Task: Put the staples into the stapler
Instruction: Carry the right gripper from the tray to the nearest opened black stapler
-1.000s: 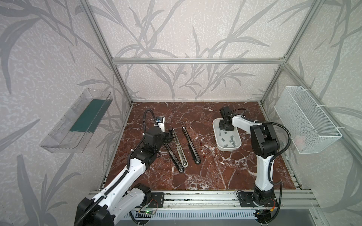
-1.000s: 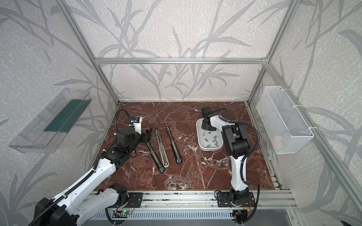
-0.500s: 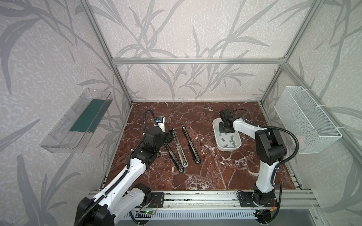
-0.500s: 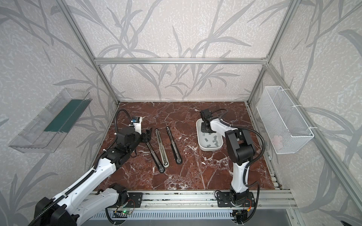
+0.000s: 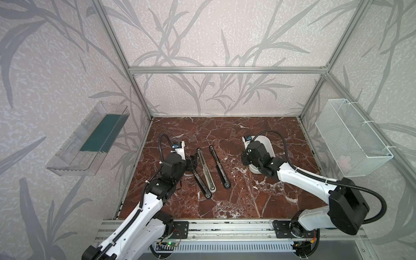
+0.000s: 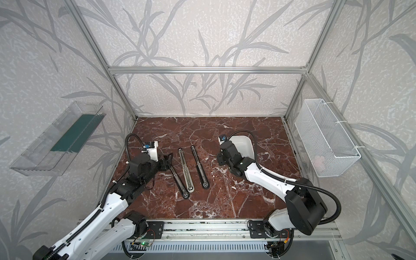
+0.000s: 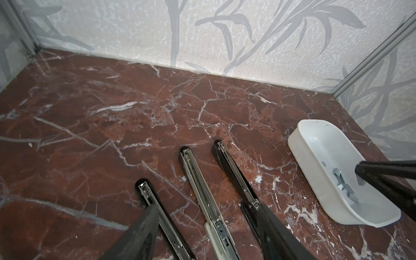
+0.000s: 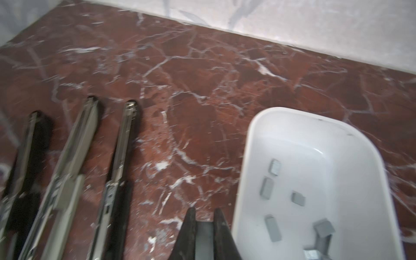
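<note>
- The staples [image 8: 298,198] lie in the white tray [image 6: 246,146], at middle right in both top views.
- Left gripper [image 7: 207,206]: jaws wide apart over the staplers [image 5: 206,168].
- Right gripper [image 8: 204,210]: jaws squeezed tight, beside the tray.

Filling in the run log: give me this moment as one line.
left gripper open above staplers | right gripper shut beside tray | staples in tray

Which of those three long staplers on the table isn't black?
The middle stapler: its body is pale cream, while the left stapler and the right stapler are both black.
</note>
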{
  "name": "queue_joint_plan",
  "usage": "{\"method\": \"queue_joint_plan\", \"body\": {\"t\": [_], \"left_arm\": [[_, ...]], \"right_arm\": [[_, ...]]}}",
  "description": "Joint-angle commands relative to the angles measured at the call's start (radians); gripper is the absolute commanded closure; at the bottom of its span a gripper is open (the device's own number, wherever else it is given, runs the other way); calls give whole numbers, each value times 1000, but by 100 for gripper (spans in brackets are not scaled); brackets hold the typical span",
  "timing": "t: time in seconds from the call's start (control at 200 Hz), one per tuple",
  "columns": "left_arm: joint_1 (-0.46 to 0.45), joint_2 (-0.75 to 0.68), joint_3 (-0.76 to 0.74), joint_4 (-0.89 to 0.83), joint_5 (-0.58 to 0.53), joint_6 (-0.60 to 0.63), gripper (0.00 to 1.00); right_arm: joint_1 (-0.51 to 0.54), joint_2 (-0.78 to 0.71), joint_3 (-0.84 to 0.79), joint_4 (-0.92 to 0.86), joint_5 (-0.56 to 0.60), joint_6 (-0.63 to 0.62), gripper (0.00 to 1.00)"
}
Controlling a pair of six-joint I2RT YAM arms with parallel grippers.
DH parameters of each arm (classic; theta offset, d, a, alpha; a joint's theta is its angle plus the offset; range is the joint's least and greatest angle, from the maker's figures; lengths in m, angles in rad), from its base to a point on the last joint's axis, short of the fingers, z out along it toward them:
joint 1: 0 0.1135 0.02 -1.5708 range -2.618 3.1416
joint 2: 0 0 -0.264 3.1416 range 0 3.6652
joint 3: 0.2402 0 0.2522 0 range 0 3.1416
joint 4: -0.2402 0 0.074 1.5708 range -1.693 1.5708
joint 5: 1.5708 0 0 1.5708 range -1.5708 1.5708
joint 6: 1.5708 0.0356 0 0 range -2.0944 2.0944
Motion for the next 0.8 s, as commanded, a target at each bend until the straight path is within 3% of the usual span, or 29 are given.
{"method": "queue_joint_plan", "body": {"t": [0.0,0.225,0.42,0.57,0.795], "left_arm": [[7,-51,-74,-46,-25,-78,29],[10,-234,-251,-51,-102,-117,26],[11,-338,-295,-79,-163,-133,26],[13,-376,-300,-99,-177,-140,26],[13,-369,-301,-94,-181,-148,26]], "right_arm": [[106,-46,-49,130,-1,-39,92],[254,-34,-181,329,53,-13,93],[373,55,-138,322,160,40,95],[386,128,-109,306,196,112,96],[387,238,-99,411,251,84,96]]}}
